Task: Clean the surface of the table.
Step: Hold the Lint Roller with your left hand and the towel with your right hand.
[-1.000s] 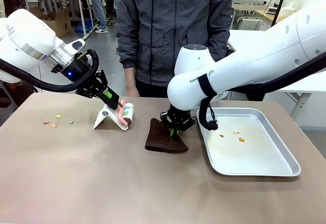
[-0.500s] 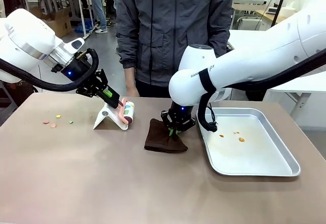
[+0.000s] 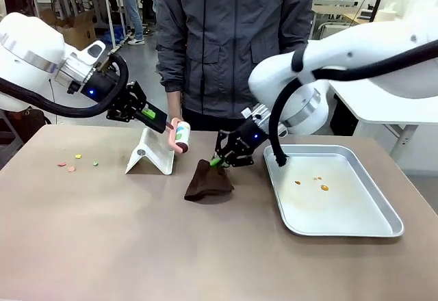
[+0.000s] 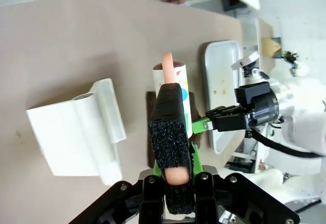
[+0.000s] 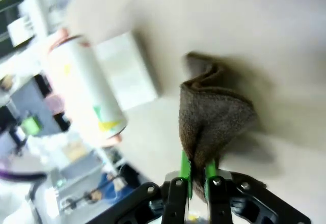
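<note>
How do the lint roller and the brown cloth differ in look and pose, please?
The lint roller is a rigid white cylinder with coloured marks; the brown cloth is soft and crumpled. The left gripper holds the lint roller off the table; the brown cloth, pinched by the right gripper, trails onto it. Both are gripped.

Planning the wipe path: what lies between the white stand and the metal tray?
Front view: the brown cloth, pinched by the right gripper, resting on the table.

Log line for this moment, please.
left jaws: shut on pink-handled white lint roller | right jaws: shut on dark brown cloth | brownish-taupe table: small coloured crumbs
</note>
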Tool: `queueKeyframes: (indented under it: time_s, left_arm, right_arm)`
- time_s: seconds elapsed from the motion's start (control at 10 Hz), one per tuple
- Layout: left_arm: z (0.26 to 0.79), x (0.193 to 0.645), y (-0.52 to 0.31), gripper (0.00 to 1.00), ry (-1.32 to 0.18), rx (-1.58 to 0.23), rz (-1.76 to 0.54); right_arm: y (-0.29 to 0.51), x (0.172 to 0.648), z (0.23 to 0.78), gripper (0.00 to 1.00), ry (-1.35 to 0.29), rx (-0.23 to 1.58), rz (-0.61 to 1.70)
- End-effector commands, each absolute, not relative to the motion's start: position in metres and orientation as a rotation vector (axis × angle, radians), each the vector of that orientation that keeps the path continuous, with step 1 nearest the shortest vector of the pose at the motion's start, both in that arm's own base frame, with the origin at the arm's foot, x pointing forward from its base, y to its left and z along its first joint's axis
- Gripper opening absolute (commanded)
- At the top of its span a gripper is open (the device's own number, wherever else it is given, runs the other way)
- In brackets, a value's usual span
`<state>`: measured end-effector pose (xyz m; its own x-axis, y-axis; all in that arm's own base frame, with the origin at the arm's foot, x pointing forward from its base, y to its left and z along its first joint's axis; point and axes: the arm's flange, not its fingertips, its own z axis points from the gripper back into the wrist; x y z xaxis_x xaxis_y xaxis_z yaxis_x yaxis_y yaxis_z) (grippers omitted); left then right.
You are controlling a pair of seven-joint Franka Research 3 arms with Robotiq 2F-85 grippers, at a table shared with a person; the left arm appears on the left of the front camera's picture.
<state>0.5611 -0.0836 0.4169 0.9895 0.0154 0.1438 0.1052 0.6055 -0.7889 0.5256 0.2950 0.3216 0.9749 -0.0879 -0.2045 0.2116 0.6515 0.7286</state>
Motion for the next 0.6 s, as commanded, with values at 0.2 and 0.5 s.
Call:
queueKeyframes:
  time_s: [0.2,0.5]
  left_arm:
    - [0.435,0.528,-0.039,0.00,-0.112,-1.142,-0.065]
    - [0.451,0.486,0.018,0.00,-0.169,-1.236,-0.111]
  right_arm:
    - [0.229,0.489,0.333,0.00,0.262,1.300,-0.026]
    - [0.178,0.449,0.364,0.00,0.181,1.428,-0.140]
